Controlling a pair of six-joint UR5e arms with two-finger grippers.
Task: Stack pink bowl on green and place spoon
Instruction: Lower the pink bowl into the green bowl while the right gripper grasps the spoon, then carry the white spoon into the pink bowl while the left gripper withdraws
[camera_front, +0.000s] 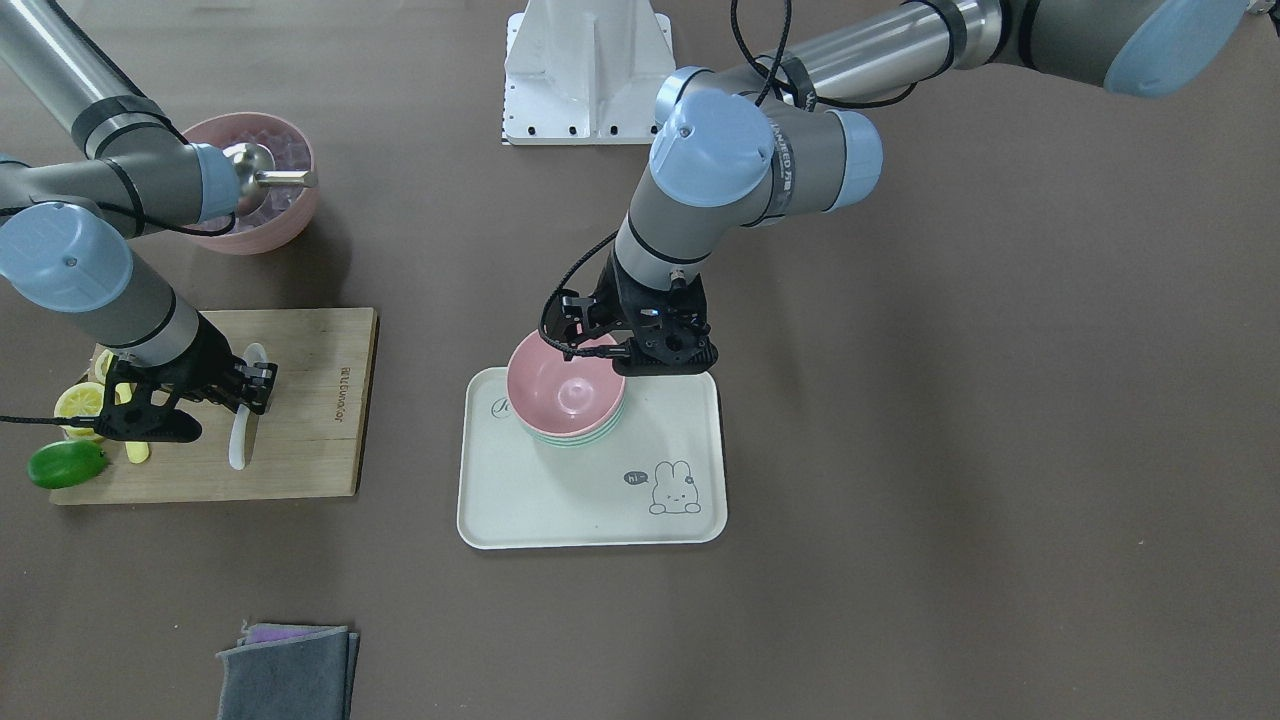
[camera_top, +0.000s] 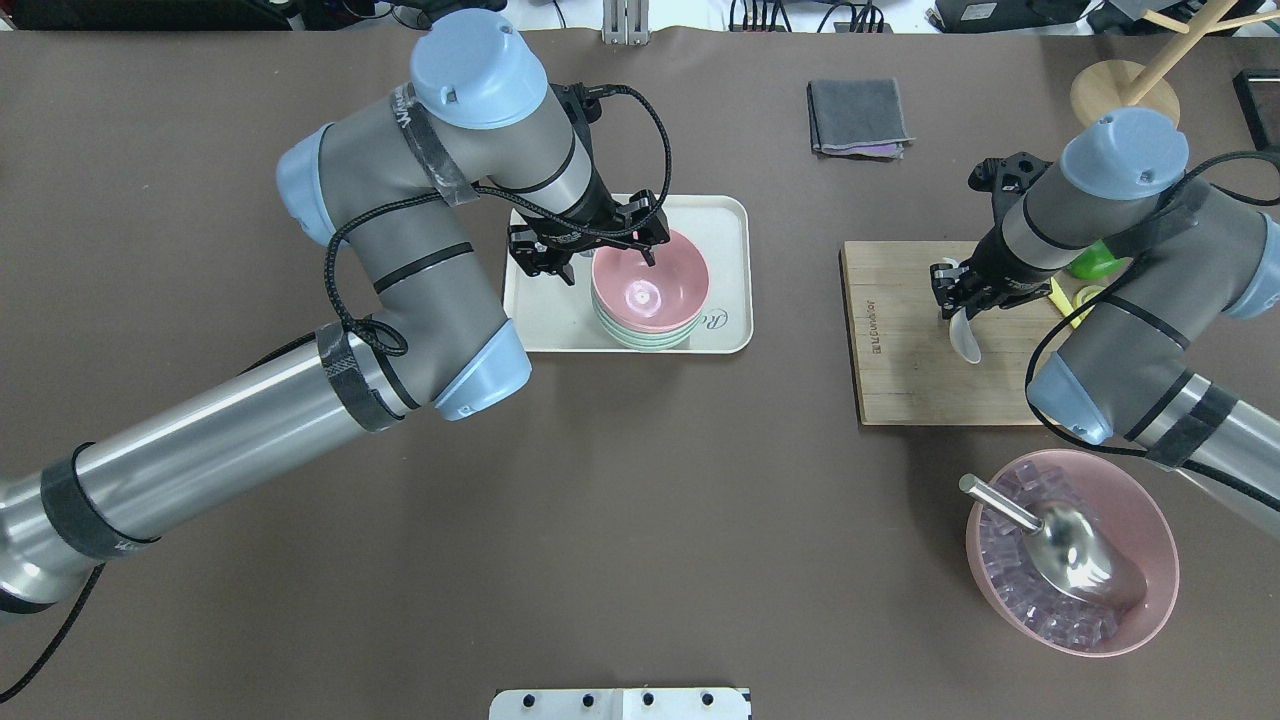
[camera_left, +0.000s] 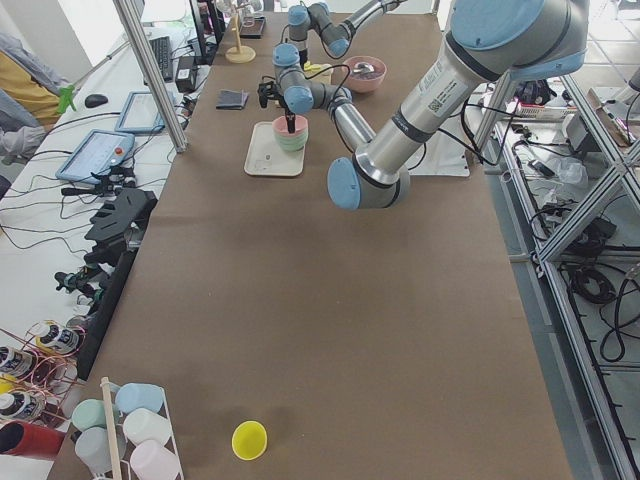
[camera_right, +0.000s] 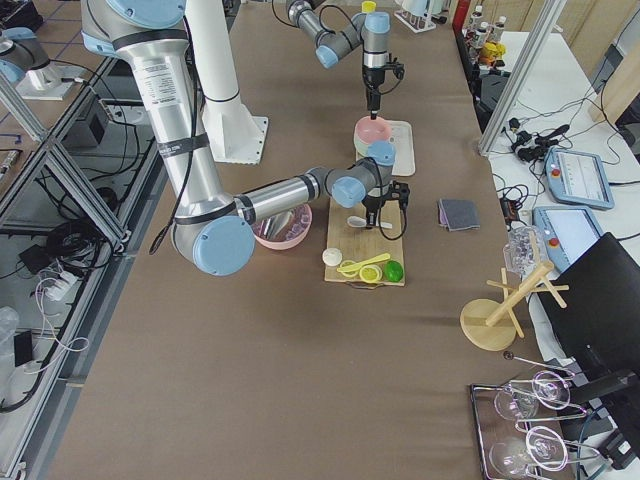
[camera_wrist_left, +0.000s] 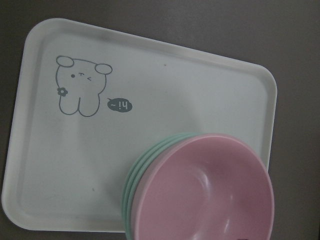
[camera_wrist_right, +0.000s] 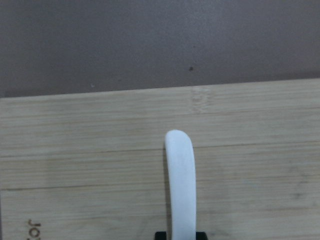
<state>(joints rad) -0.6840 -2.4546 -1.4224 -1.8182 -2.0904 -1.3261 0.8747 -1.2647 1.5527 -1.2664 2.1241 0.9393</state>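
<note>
The pink bowl (camera_front: 565, 390) sits nested on a stack of green bowls (camera_front: 575, 438) on the white rabbit tray (camera_front: 560, 500). My left gripper (camera_top: 610, 265) is open at the bowl's rim, one finger inside the bowl and one outside. The left wrist view shows the pink bowl (camera_wrist_left: 210, 195) on the green bowls (camera_wrist_left: 131, 185). My right gripper (camera_top: 955, 290) is shut on the white spoon (camera_top: 967, 340) over the wooden cutting board (camera_top: 920, 380). The spoon (camera_wrist_right: 181, 180) sticks out from the fingers in the right wrist view. I cannot tell whether it touches the board.
A larger pink bowl (camera_top: 1140, 500) of ice cubes with a metal scoop (camera_top: 1080, 545) stands near my right arm. Lemon slices (camera_front: 80, 400) and a green lime (camera_front: 65, 463) lie on the board's end. A grey cloth (camera_top: 858, 115) lies at the far side.
</note>
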